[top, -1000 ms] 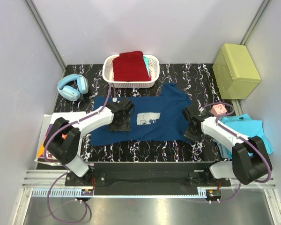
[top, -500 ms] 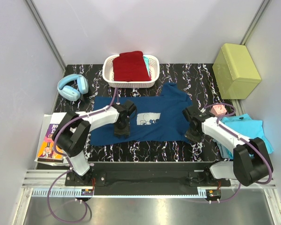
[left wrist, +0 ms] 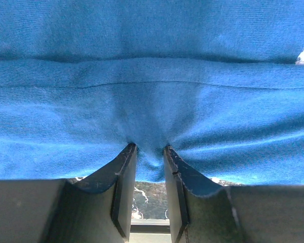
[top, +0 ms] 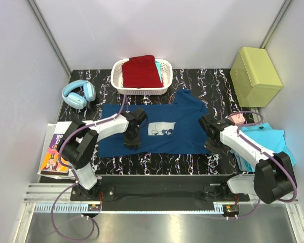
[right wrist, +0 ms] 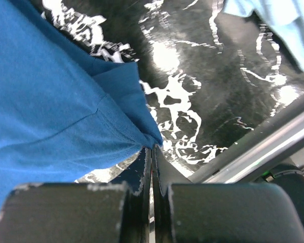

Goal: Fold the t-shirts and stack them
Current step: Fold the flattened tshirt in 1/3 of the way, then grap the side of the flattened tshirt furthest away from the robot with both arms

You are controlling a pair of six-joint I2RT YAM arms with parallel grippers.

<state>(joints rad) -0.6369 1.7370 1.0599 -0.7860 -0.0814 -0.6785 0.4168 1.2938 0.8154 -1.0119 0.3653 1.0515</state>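
Note:
The navy t-shirt (top: 167, 129), with a white chest print, lies spread on the black marbled table (top: 213, 86). My left gripper (top: 131, 140) presses down near its front hem; in the left wrist view the gripper (left wrist: 147, 149) has a pucker of blue cloth (left wrist: 152, 91) pinched between its tips. My right gripper (top: 213, 146) is at the shirt's front right corner, and the right wrist view shows the gripper (right wrist: 152, 148) shut on the hem corner (right wrist: 126, 121). A dark red t-shirt (top: 140, 71) lies folded in the basket. A turquoise t-shirt (top: 268, 139) lies at the right edge.
A white basket (top: 116, 76) stands at the back. Blue headphones (top: 78, 93) lie at the back left and a book (top: 53, 154) at the front left. A yellow-green box (top: 255, 76) sits at the back right, a small pink object (top: 237, 118) beside my right arm.
My left gripper shifted slightly right over the hem and its jaws closed in, gathering cloth. My right gripper drew the shirt's corner a little toward the right and front.

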